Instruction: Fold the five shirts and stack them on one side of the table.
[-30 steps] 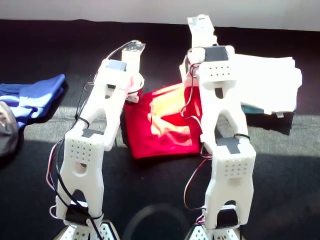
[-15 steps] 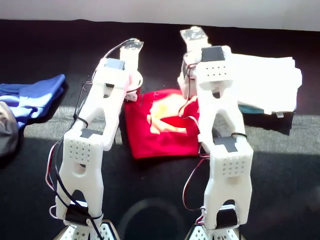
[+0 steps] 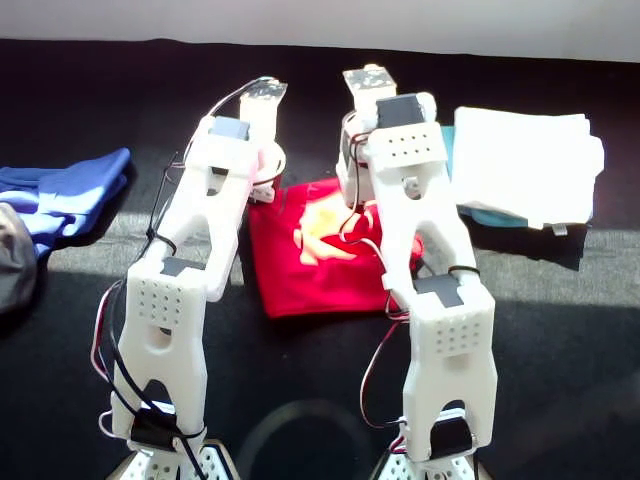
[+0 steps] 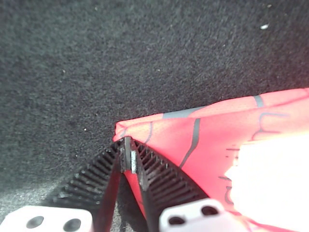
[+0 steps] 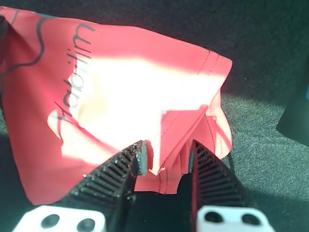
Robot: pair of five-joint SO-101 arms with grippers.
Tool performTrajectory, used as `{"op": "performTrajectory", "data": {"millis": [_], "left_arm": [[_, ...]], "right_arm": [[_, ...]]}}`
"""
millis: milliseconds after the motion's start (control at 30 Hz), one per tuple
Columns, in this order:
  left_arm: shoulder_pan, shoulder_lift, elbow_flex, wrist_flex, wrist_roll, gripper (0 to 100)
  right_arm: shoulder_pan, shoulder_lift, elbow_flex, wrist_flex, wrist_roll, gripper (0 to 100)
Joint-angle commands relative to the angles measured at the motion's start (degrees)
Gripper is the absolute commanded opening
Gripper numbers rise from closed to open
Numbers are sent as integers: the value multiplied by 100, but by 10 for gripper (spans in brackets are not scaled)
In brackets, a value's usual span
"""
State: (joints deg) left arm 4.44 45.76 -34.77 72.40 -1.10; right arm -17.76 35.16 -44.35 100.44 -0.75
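Observation:
A red shirt lies partly folded on the dark table between the two arms. My left gripper is shut on the corner of the red shirt, low over the cloth; in the high view the left gripper is at the shirt's far left corner. My right gripper is open, with a folded edge of the red shirt lying between its fingers; in the high view the right gripper is over the shirt's right part. A blue shirt lies crumpled at the left.
A white folded stack with a teal layer beneath it sits at the back right. A grey garment shows at the left edge. Dark table runs bare along the front right.
The right arm has swung to the left, and the lifted right part of the red shirt has come down over the rest. The left arm has kept still.

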Motion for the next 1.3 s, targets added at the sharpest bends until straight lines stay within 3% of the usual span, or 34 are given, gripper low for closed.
{"op": "performTrajectory", "data": {"millis": [0, 267, 400, 467, 667, 933, 1267], "left_arm": [[-75, -365, -189, -70, 0, 10], [-75, -365, -189, -88, 0, 10], [-75, -365, -189, -53, 0, 10], [-75, -365, -189, -53, 0, 10], [-75, -365, -189, -53, 0, 10], [-75, -479, -189, -44, 0, 10], [-251, -1385, -189, 167, 0, 13]], "right_arm": [[-57, -31, 110, 40, -220, 146], [-40, 198, 180, -84, -237, 140], [-13, 497, 154, -198, -229, 17], [57, 514, 40, -277, -237, 15], [233, 505, -1297, 4, -185, 6], [382, 558, -1930, 22, 651, 6], [576, 567, -1912, -831, 1398, 6]]}}
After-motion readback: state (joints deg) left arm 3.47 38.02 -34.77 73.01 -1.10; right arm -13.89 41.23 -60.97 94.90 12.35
